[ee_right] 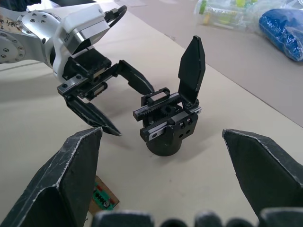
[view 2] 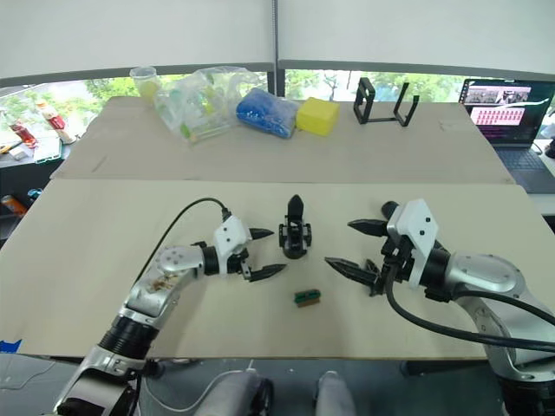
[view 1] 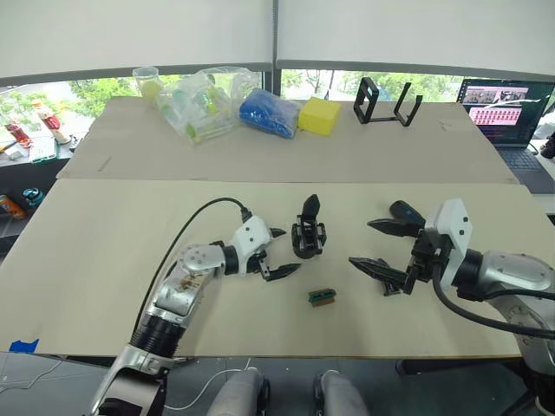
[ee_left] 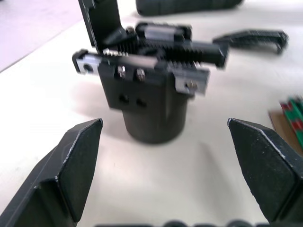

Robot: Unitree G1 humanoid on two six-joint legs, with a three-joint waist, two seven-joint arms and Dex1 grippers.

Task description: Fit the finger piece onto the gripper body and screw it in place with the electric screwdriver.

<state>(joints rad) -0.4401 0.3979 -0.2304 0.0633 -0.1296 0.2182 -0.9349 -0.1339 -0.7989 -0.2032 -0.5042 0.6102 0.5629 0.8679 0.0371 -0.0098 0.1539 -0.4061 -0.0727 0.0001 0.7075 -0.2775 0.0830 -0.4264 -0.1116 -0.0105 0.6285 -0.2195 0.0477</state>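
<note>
Matt black plastic gripper body with shiny, seemingly metal rails; matt table.

No text, label, brand, number or sign can be read anywhere here. The open dark laptop at the far right of the table shows a pink-and-white screen of small tiles, too small to make out. The clear plastic bag of bottles and the small green-and-brown block carry nothing legible.
</note>
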